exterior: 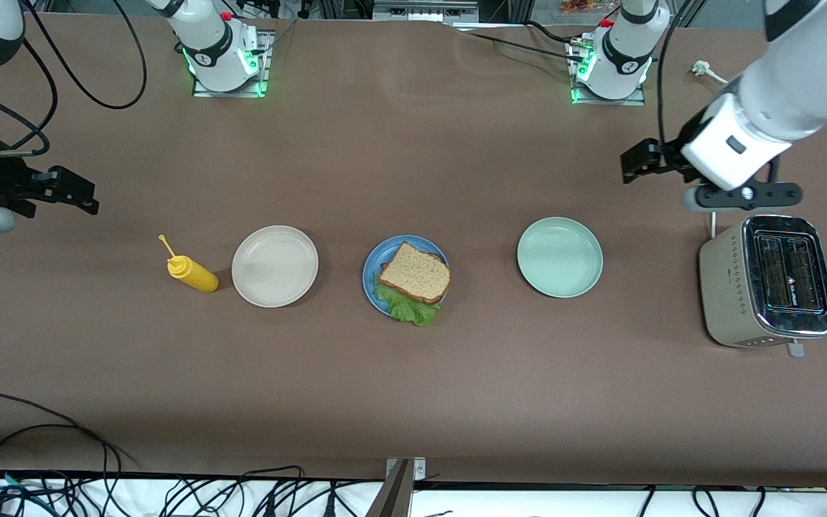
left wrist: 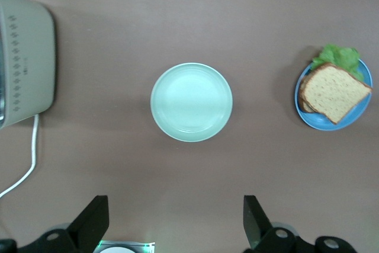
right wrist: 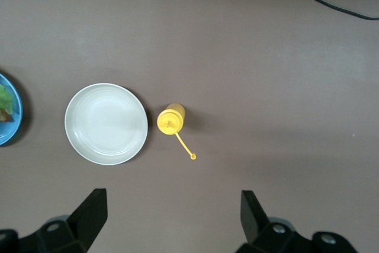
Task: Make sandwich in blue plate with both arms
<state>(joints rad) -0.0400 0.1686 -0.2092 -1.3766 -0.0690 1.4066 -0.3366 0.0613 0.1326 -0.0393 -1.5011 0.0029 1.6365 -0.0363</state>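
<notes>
The sandwich (exterior: 415,274) lies stacked on the blue plate (exterior: 370,276) at the table's middle: a brown bread slice on top, green lettuce (exterior: 408,307) sticking out at the side nearer the front camera. It also shows in the left wrist view (left wrist: 333,91) on the blue plate (left wrist: 331,124). My left gripper (exterior: 636,162) is open and empty, high over bare table near the toaster; in its own view (left wrist: 176,220) the jaws stand wide apart. My right gripper (exterior: 72,190) is open and empty, high over the table's right-arm end, jaws wide apart in its own view (right wrist: 173,217).
A pale green plate (exterior: 560,257) lies between the blue plate and a beige toaster (exterior: 765,281). A beige plate (exterior: 274,266) and a yellow mustard bottle (exterior: 191,271) lie toward the right arm's end. Cables run along the table's front edge.
</notes>
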